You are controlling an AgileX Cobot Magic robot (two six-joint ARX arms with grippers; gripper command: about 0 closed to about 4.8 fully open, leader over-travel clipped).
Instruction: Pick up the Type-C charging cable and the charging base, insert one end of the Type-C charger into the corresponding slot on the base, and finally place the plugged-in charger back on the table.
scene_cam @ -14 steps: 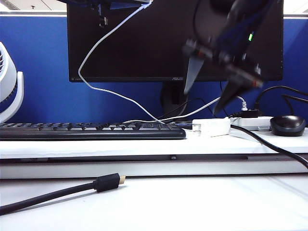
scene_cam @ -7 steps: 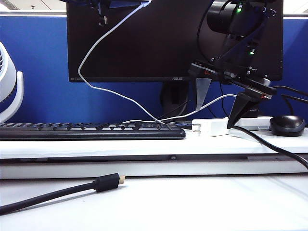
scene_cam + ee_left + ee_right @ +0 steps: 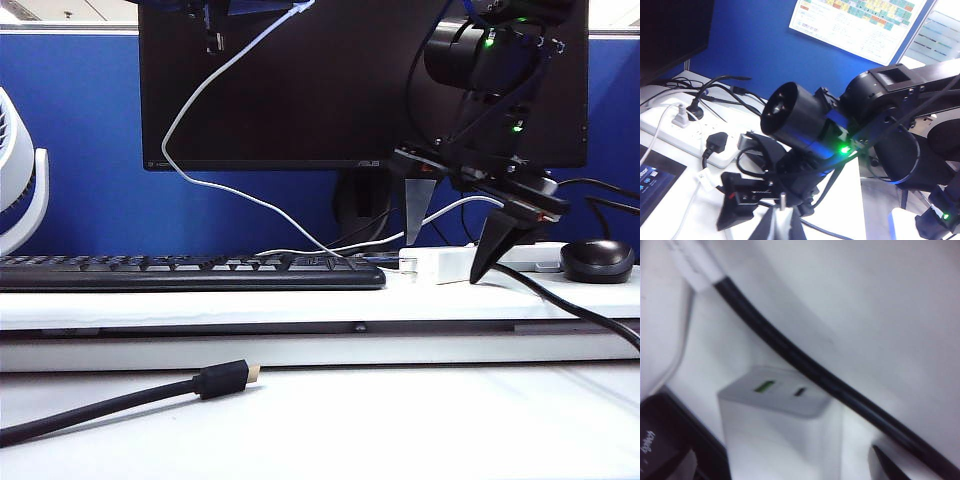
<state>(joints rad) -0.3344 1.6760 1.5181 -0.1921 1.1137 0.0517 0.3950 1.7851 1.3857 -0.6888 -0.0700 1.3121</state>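
Observation:
The charging base [image 3: 437, 265], a small white block, lies on the table's raised ledge [image 3: 250, 305] beside the keyboard. My right gripper [image 3: 441, 262] is open, one finger on each side of the block, not closed on it. In the right wrist view the charging base [image 3: 775, 435] shows its green port and its small oval Type-C slot [image 3: 800, 391] between the spread fingers of the right gripper [image 3: 785, 471]. The thin white Type-C charging cable [image 3: 200, 100] hangs from my left gripper [image 3: 300, 6] at the top edge. The left gripper [image 3: 782, 225] is shut on the cable's plug [image 3: 782, 202], metal tip sticking out.
A black keyboard [image 3: 190, 272] and a monitor [image 3: 300, 90] fill the ledge. A power strip [image 3: 535, 257] and a mouse [image 3: 597, 260] lie right of the base. A thick black cable [image 3: 560, 300] runs past it. A gold-tipped black cable [image 3: 225, 379] lies on the lower desk.
My right gripper has come down from in front of the monitor and turned, so its open fingers now stand either side of the charging base. The left gripper and cable have stayed put.

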